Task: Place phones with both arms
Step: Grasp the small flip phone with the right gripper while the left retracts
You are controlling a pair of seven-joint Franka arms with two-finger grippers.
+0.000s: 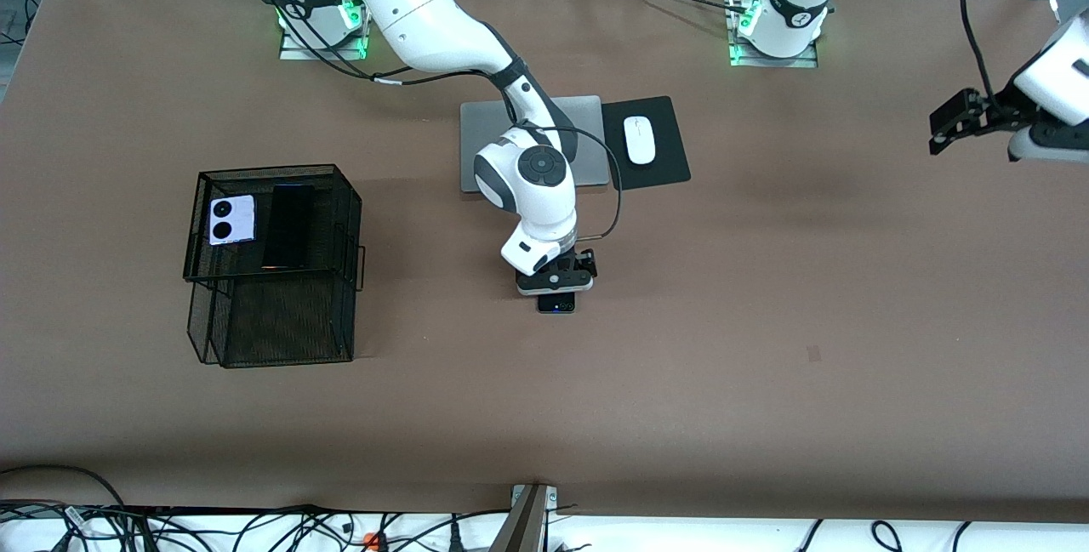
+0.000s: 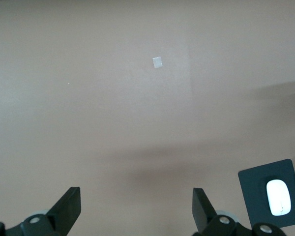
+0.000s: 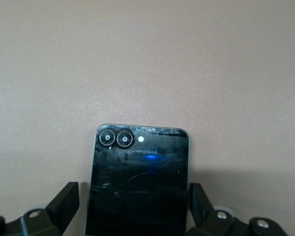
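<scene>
**Now: right gripper down over small black phone, left arm waiting**

Right gripper [image 3: 132,206] sits low at mid-table, fingers [image 3: 64,199] spread wide either side of the small squarish black phone [image 1: 555,303], which lies flat on the brown table [image 1: 766,322]; contact can't be told, nothing lifted. Lilac-white phone [image 1: 232,219] and long black phone [image 1: 287,226] lie side by side on top of the black mesh basket [image 1: 272,314], toward the right arm's end. Left gripper [image 2: 136,209] hangs wide open and empty over bare table at the left arm's end. Grey laptop [image 1: 493,122] and white mouse [image 1: 639,139] on its black pad [image 1: 659,114] lie farther from the camera than the small phone.
</scene>
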